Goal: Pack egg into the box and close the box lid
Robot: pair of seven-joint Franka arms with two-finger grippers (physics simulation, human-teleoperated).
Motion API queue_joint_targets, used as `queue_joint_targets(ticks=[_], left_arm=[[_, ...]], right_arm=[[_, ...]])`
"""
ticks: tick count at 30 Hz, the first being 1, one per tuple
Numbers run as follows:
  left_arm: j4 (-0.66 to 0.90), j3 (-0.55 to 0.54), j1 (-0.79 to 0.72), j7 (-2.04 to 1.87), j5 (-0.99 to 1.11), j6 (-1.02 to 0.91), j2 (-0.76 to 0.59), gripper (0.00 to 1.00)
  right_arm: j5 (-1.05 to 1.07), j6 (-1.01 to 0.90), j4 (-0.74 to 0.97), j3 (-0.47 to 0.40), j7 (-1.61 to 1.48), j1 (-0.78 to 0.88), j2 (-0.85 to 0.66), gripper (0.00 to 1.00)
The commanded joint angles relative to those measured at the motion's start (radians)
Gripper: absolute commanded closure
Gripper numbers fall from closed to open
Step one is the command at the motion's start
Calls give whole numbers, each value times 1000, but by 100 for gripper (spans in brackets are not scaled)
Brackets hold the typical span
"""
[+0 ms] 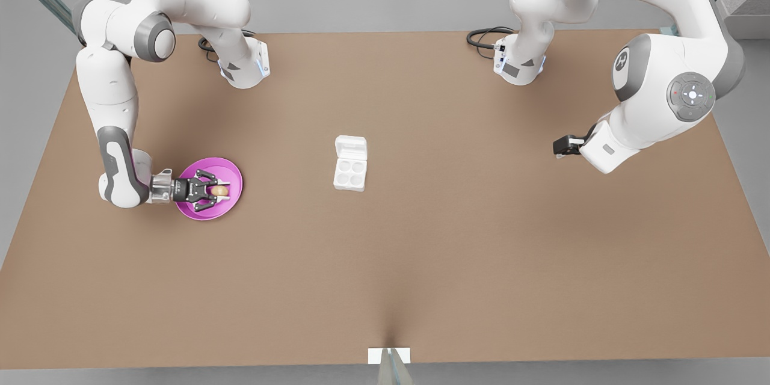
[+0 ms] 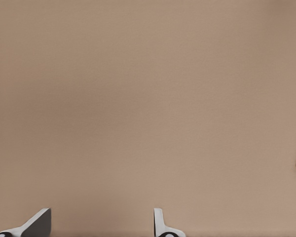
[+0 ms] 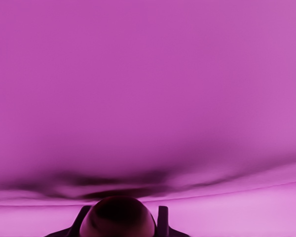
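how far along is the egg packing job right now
Nothing is packed yet: the box sits mid-table with all four cups empty and the box lid open. In hand: the right gripper is down over the pink plate, its fingers either side of the egg. The left gripper waits open over bare table. Left: carry the egg to a cup, then close the lid.

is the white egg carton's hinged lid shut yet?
No. In the front view the white square egg carton shows its four round cups, with the white hinged lid standing open at the back edge.
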Motion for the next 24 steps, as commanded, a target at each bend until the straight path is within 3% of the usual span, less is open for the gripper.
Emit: queue_joint_targets(ticks=[1, 7, 12, 16, 20, 24], left_arm=[[0, 0, 0, 0, 0, -2, 0, 0], [0, 0, 0, 0, 3, 0, 0, 0], [5, 0, 0, 0, 3, -3, -2, 0], [23, -6, 0, 8, -11, -45, -5, 0], [44, -11, 0, 11, -34, -77, 3, 0], [-14, -12, -11, 0, -31, -69, -16, 0]], right_arm=[[-8, -4, 0, 0, 2, 0, 0, 79], [-8, -10, 0, 0, 13, 0, -9, 79], [-168, -13, 42, 19, 80, 18, -170, 79], [-407, 85, 212, 2, 117, 288, -287, 79], [-682, 183, 393, 34, 145, 551, -270, 79], [-875, 166, 379, 58, 145, 795, -376, 79]])
